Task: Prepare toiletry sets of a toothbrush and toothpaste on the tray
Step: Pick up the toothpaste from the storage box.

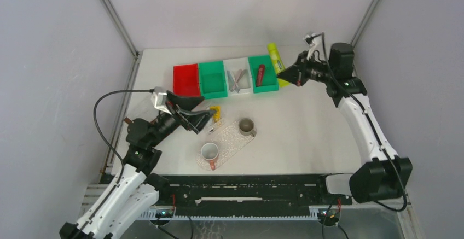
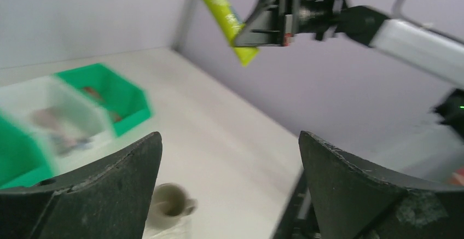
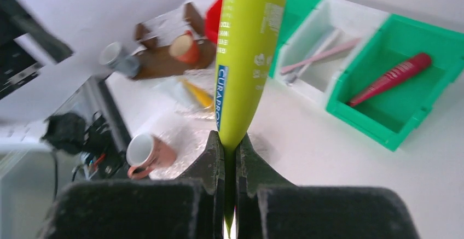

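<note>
A lime-green toothpaste tube [image 3: 246, 58] is pinched by its flat crimped end in my right gripper [image 3: 230, 146], which is shut on it. In the top view that tube [image 1: 275, 58] hangs above the table's far right, beside the bins, at my right gripper [image 1: 287, 76]. My left gripper [image 1: 207, 121] stands open and empty at the left end of the clear patterned tray [image 1: 232, 139]; its fingers [image 2: 109, 190] are wide apart. A small yellow tube [image 1: 216, 111] lies next to it. Toothbrushes [image 3: 317, 56] lie in the white bin [image 1: 238, 75]. A red tube [image 3: 391, 77] lies in the right green bin [image 1: 262, 74].
A grey cup [image 1: 247, 127] and a pink cup [image 1: 210, 152] stand on the tray. A red bin [image 1: 185, 79] and a second green bin [image 1: 212, 79] complete the row at the back. Grey walls close in the table on three sides.
</note>
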{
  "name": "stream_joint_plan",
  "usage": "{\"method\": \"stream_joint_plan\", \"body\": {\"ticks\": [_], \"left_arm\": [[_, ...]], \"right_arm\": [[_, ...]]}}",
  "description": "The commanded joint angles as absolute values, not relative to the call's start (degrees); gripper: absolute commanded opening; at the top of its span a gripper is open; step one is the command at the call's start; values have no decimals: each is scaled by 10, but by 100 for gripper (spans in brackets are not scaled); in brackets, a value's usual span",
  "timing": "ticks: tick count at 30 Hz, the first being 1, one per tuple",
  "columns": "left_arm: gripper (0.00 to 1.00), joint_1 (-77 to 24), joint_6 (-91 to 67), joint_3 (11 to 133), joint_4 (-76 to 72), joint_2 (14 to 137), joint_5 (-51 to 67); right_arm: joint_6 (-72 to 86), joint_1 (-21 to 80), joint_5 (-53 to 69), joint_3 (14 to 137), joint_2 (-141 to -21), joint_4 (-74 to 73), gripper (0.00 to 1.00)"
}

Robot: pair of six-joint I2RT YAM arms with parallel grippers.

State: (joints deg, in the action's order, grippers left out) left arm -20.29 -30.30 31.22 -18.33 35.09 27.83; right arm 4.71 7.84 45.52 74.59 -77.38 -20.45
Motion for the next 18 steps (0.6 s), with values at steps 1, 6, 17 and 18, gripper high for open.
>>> {"method": "stream_joint_plan", "body": {"ticks": [1,6,17,18], "left_arm": [[98,-333,-370,282,-378,358,198],[98,-453,-323,286,-521,446,157],[98,-541,-312,364,-653,677,114],[98,-545,-313,368,-666,692,110]], "right_arm": [[57,48,730,670,-698,-90,0],[57,56,816,565,-627,-24,0],[-4,84,853,521,-549,-35,0],[-7,86,855,518,-549,-37,0]]}}
